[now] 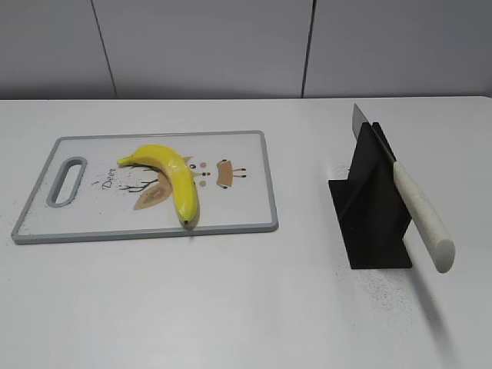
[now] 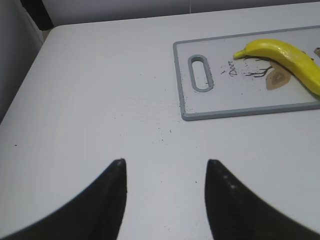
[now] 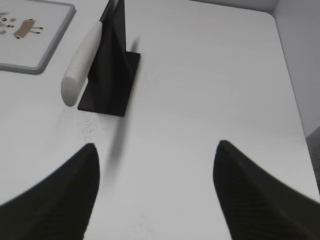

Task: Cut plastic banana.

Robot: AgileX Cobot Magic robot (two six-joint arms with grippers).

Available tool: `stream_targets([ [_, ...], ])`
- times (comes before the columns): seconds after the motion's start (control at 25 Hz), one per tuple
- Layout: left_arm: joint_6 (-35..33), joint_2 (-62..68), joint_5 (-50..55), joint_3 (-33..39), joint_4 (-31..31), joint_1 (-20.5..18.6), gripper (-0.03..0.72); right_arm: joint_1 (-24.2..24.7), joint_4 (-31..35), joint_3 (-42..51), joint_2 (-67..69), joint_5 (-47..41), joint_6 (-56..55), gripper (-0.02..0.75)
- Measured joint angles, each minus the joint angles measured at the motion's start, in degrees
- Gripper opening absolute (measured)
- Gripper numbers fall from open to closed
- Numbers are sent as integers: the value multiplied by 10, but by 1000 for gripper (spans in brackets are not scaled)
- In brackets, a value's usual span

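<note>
A yellow plastic banana lies whole on a white cutting board with a grey rim; both also show in the left wrist view, banana, board. A knife with a white handle rests slanted in a black stand; its handle and the stand show in the right wrist view. My left gripper is open and empty over bare table, left of the board. My right gripper is open and empty, short of the stand. Neither gripper shows in the exterior view.
The white table carries only the board and the stand. A grey panelled wall runs behind it. The table's right edge lies near my right gripper and its left edge near my left gripper. Dark specks dot the table by the stand.
</note>
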State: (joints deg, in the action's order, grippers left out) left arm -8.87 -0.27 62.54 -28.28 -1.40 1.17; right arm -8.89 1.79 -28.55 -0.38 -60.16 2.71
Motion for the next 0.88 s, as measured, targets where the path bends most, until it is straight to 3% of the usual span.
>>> stream_targets([
  [0.88, 1, 0, 0, 0, 0, 0, 490, 0, 3, 0, 0, 0, -20, 567],
])
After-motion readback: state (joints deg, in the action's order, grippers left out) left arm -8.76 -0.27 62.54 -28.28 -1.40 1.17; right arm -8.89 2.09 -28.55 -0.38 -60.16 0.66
